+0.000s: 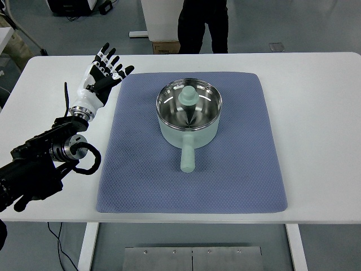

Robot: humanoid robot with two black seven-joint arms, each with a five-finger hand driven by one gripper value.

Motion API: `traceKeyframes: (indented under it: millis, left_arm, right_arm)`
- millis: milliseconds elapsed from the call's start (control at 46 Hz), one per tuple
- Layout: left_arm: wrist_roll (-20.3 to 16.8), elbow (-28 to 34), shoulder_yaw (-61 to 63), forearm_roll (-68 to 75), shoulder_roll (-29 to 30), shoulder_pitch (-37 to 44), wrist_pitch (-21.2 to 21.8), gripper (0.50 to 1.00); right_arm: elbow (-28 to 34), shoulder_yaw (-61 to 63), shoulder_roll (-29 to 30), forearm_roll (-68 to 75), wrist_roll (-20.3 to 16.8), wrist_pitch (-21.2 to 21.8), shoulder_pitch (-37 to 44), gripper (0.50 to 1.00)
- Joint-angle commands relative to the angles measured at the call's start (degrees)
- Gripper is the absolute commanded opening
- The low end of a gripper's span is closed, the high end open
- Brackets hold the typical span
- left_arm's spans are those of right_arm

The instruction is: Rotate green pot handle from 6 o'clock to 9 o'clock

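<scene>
A pale green pot [189, 113] with a shiny steel inside stands on the upper middle of a blue-grey mat [146, 169]. Its green handle [187, 155] points straight toward the near edge, at 6 o'clock. My left hand [105, 70] hovers over the white table to the left of the mat, well apart from the pot, with its fingers spread and nothing in them. The left arm comes in from the lower left. The right arm does not show.
The white table [316, 113] carries the mat. A person in dark trousers [203, 25] stands behind the far edge, next to a white cabinet [161, 20] and a cardboard box [166, 47]. Cables loop around my left forearm [84, 161].
</scene>
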Motion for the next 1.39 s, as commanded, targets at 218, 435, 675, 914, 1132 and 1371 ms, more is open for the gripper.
traceKeyframes:
  millis: [218,435,675,914,1132,1371]
  left_arm:
    - [0.0,-0.1,-0.2,0.0,0.3,0.1,0.0,1.0]
    - [0.0,-0.1,-1.5,0.0,0.7,0.2,-0.1,1.0]
    - [0.0,-0.1,-2.1,0.1,0.9,0.4,-0.5,1.0]
    - [0.0,-0.2,-2.2,1.3,2.1,-0.1,-0.9,1.0]
    - [0.0,-1.6,-3.9,4.3,5.0,-0.4,-3.1,1.0]
    - [0.0,-7.3,-6.2,7.9,9.4,-0.6,-3.9,1.0]
  right_arm:
    - [0.0,0.0,0.0,0.0,0.0,0.0,0.0,1.0]
    - [0.0,0.0,0.0,0.0,0.0,0.0,0.0,1.0]
    - [0.0,0.0,0.0,0.0,0.0,0.0,0.0,1.0]
    - [0.0,0.0,0.0,0.0,0.0,0.0,0.0,1.0]
    - [0.0,0.0,0.0,0.0,0.0,0.0,0.0,1.0]
    - [0.0,0.0,0.0,0.0,0.0,0.0,0.0,1.0]
